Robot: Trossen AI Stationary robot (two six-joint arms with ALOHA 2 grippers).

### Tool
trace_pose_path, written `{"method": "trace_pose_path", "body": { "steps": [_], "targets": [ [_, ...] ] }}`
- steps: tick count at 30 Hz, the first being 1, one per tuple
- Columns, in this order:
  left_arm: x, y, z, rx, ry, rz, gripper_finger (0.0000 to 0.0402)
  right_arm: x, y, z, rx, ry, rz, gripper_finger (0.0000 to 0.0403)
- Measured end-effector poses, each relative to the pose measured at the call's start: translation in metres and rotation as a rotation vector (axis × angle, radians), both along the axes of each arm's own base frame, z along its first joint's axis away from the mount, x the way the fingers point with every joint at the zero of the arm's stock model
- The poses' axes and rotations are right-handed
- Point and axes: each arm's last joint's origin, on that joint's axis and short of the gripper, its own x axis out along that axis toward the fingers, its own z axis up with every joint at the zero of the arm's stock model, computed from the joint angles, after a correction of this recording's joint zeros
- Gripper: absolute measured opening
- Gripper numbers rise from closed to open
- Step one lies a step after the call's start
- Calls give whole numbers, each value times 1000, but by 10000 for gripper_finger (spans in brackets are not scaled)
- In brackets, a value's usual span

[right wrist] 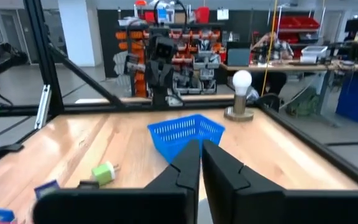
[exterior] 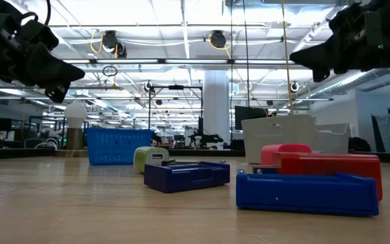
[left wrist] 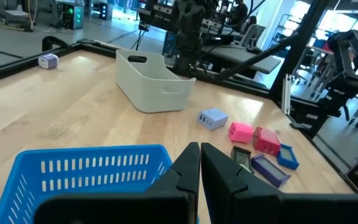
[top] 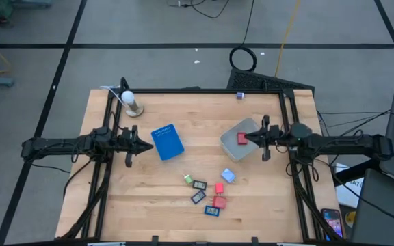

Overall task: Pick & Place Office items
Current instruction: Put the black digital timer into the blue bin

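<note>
Plainly closed fingers [left wrist: 200,163] (nothing held)

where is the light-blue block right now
In the high view the light-blue block lies on the table's right-centre, between the clear tub and a red block.

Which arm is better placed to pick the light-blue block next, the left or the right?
Probably the right. In the high view the light-blue block lies nearer the right gripper, which hovers over the clear tub. The left gripper is farther, beside the blue basket.
</note>
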Motion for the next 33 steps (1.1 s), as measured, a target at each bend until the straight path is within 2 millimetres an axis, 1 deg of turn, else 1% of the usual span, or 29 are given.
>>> {"method": "trace_pose_path", "body": {
  "steps": [4,8,10,16,20,33],
  "targets": [
    [0,0,0,9,-1,-1,15,-3,1,-17,12,22,3,3],
    [0,0,0,9,-1,-1,15,-4,1,-11,9,-61,4,2],
    [0,0,0,8,-1,-1,15,-4,1,-13,12,-40,3,1],
    [0,0,0,24,-1,-2,15,-4,1,-10,-15,-66,6,1],
    [0,0,0,20,0,-1,15,-4,1,-9,34,-77,11,1],
    [0,0,-1,-10,11,3,15,-4,1,-9,24,-79,10,1]
  ]
}}
